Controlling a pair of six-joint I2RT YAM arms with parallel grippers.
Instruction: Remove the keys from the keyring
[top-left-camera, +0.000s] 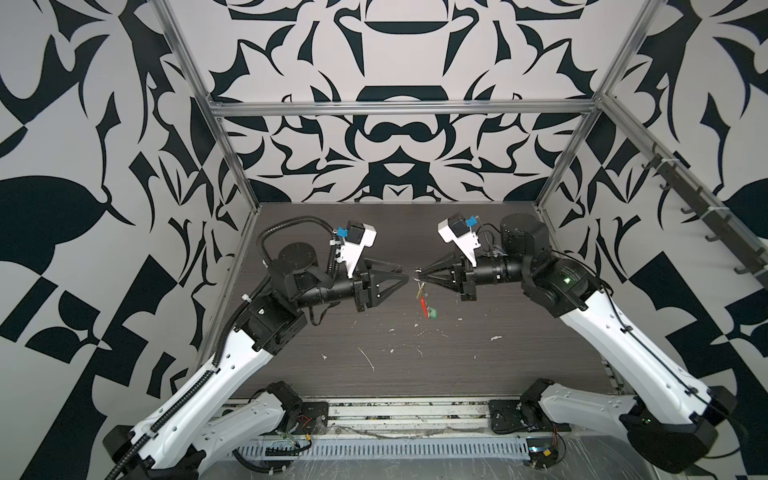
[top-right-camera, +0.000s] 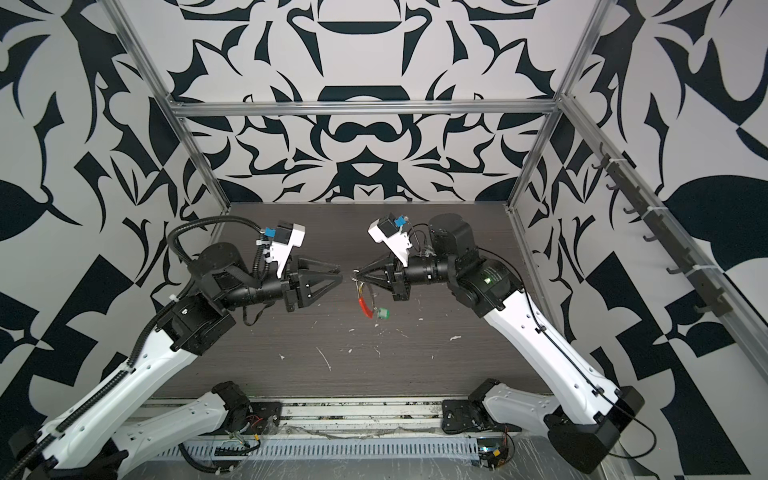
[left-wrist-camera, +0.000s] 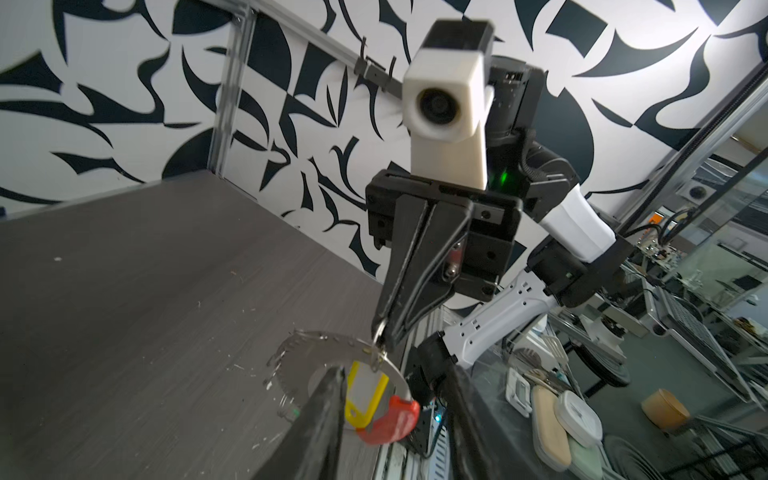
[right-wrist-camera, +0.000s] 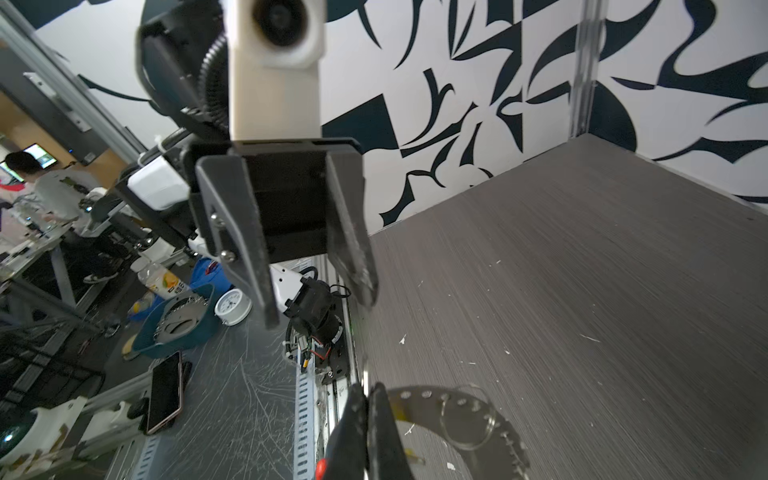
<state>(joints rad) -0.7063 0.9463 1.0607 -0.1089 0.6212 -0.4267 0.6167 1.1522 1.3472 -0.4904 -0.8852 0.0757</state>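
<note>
**Your left gripper (right-wrist-camera: 321, 307) is free to grab a key**

Your right gripper (left-wrist-camera: 382, 334) is squeezed tight on the edge of the keyring (left-wrist-camera: 303, 353). It holds the keyring up in the air over the table (top-left-camera: 457, 374), in the middle, between your two grippers. The red part (top-right-camera: 365, 306) hangs at the low end. The yellow key (left-wrist-camera: 359, 409) dangles from the keyring. The green key (top-right-camera: 382, 313) is just beside the red part. It looks hooked on too, but that is hard to tell for sure. So I think no key is off yet.

Your left gripper has its fingers apart, with nothing in them. Its tips are very near the right gripper's tips and the keyring.

This looks like the step of getting hold of a key. Next, you will likely need to bring the left fingers around the yellow key or its small metal loop. Close them gently, then slide the key along the keyring and off. Keep the right grip firm so the keyring does not swing.
</note>
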